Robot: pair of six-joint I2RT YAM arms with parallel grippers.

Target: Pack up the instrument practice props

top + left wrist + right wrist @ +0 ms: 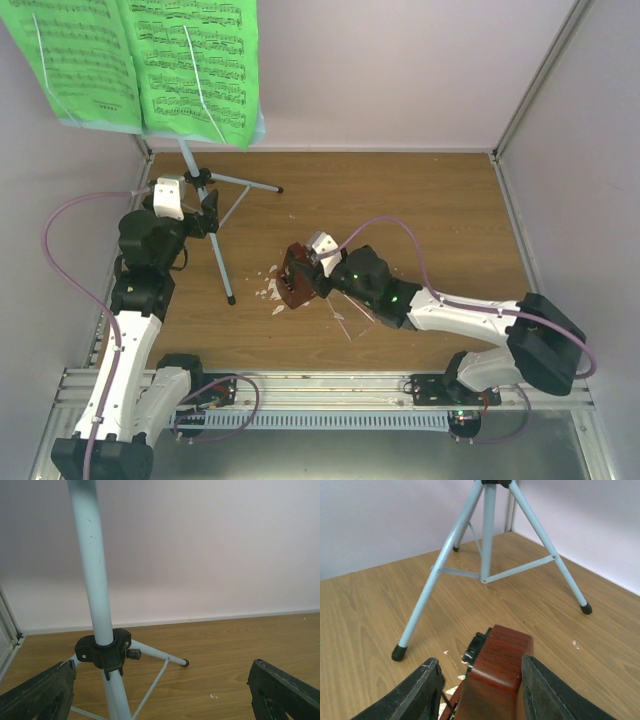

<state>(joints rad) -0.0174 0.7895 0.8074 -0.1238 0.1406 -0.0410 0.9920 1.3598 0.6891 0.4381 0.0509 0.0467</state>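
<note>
inspector: status of the props?
assessor: nothing packed. the music stand [200, 178] is upright at back left with the sheet music [150, 60] on it. the metronome [497, 670] is mid-table [420, 200] among white crumbs [270, 290].
inspector: grippers?
assessor: the left gripper [163, 664] is spread wide near the stand, touching nothing. the right gripper [480, 662] straddles the metronome with a gap on one side, so i judge it unclamped. all three items remain outstanding.

Seen from above, the music stand [95, 580] stands at the desk's [430, 210] 10 o'clock, with the sheet music [150, 60] on its shelf. The left tool [205, 212] is just at its hub's 6 o'clock. The metronome [294, 282] sits near the desk's centre, at the stand's 4 o'clock, between the right tool's [303, 272] fingers. Crumbs [270, 292] lie at the metronome's 9 o'clock.
</note>
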